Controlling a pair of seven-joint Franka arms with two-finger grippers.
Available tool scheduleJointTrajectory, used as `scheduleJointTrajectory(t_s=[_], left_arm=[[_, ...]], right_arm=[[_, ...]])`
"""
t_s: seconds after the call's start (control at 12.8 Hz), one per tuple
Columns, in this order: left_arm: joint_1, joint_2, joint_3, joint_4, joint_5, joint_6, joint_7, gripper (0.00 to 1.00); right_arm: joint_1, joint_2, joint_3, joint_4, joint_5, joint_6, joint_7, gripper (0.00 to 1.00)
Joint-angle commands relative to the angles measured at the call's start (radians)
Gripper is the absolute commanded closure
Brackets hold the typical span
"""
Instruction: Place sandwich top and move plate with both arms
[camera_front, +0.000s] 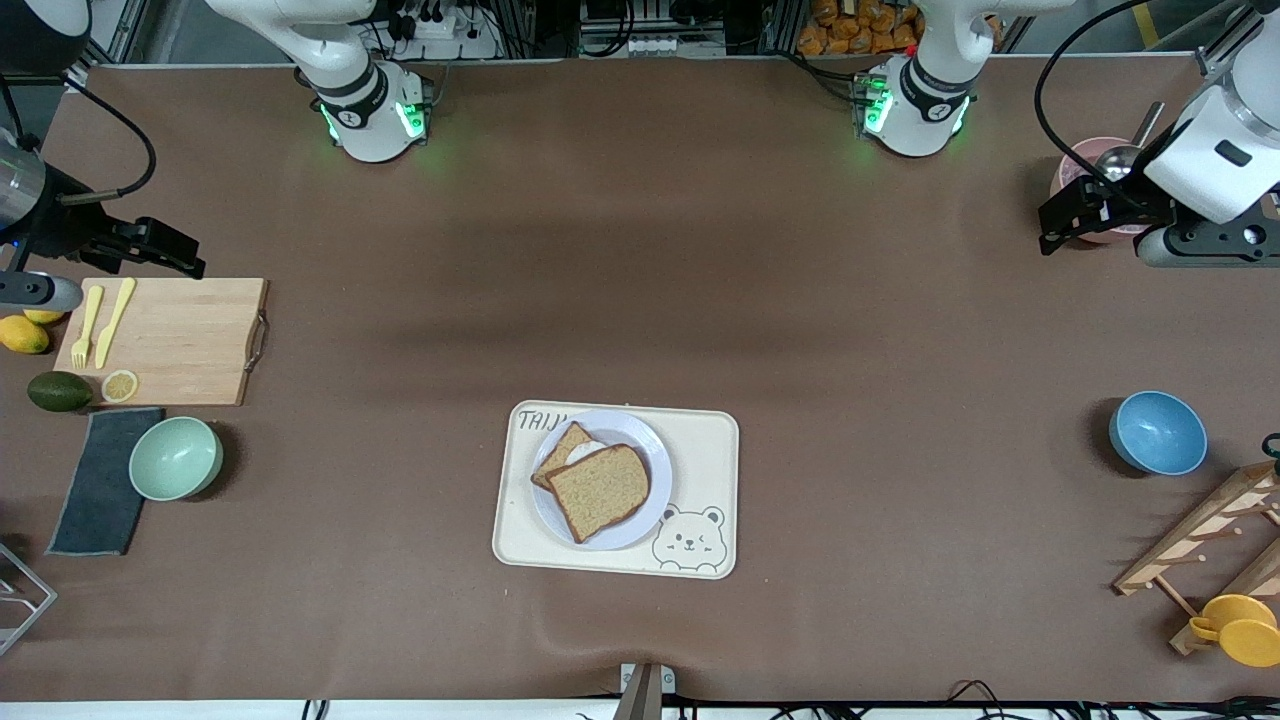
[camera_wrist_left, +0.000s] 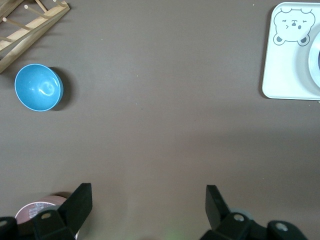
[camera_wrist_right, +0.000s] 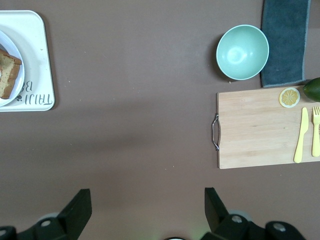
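The sandwich top (camera_front: 600, 490), a plain brown slice, lies on the plate (camera_front: 655, 470), partly over a second slice (camera_front: 560, 448) with a bit of egg white showing between them. The plate sits on the cream bear tray (camera_front: 705, 450). My left gripper (camera_front: 1055, 225) is open and empty, up over the table beside a pink bowl at the left arm's end. My right gripper (camera_front: 185, 255) is open and empty over the edge of a cutting board at the right arm's end. The left wrist view shows the plate's rim (camera_wrist_left: 316, 60). The right wrist view shows the bread (camera_wrist_right: 9, 72).
A wooden cutting board (camera_front: 180, 340) carries a yellow fork, knife and lemon slice. A green bowl (camera_front: 175, 457) and grey cloth (camera_front: 100, 480) lie nearer the front camera. A pink bowl (camera_front: 1085, 165), a blue bowl (camera_front: 1157, 432) and a wooden rack (camera_front: 1200, 540) are at the left arm's end.
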Motion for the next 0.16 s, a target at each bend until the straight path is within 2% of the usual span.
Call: scheduleJointTrajectory(t_s=[0.0, 0.08], left_arm=[[0.009, -0.002, -0.008, 0.012, -0.013, -0.018, -0.001, 0.00], [0.009, -0.002, -0.008, 0.012, -0.013, -0.018, -0.001, 0.00]], right_arm=[[-0.001, -0.001, 0.004, 0.001, -0.006, -0.005, 0.014, 0.00], [-0.002, 0.001, 0.004, -0.002, -0.006, 0.000, 0.014, 0.00]])
